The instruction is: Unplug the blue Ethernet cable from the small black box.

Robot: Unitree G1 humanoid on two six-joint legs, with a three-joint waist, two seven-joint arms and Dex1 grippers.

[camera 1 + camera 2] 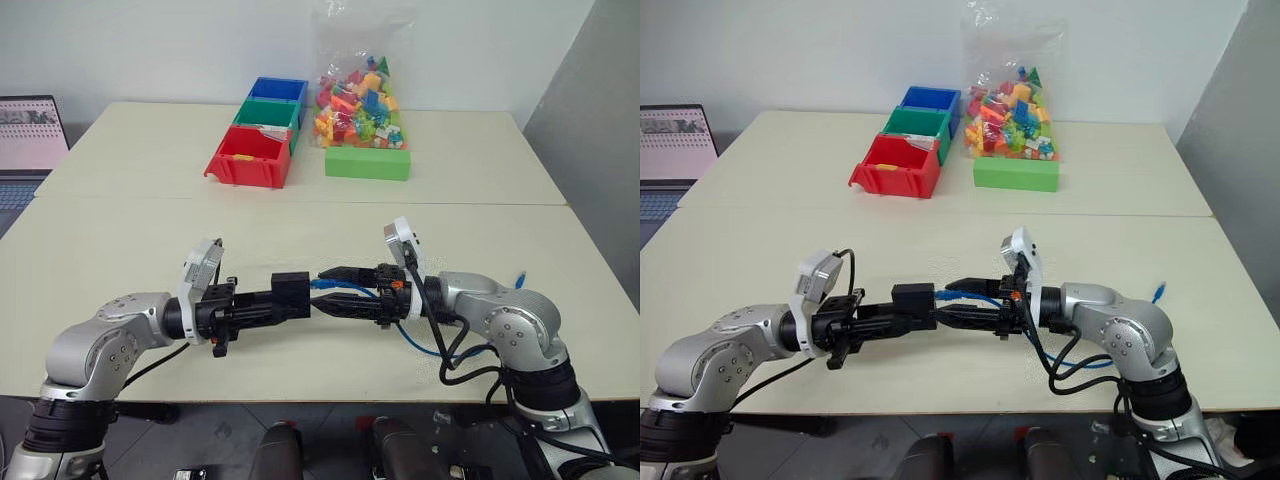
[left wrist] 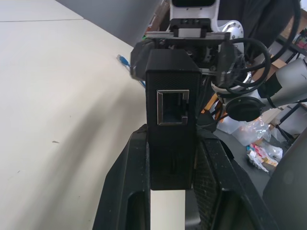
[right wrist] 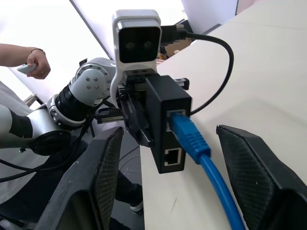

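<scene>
Gaping right fingers [image 3: 165, 177] straddle the blue Ethernet cable [image 3: 192, 139] (still plugged); left fingers [image 2: 170, 191], clamped on the small black box [image 2: 171, 115], could slip during pulling.

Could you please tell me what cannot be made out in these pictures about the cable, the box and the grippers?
- Left wrist view: the blue Ethernet cable plug lies behind the small black box.
- Right wrist view: whether the plug is latched or loose in its port.
- Head views: the red bin contents are too small.
- Right gripper: open, fingers astride the plug; contact unclear.
- Left gripper clamps the box.
</scene>
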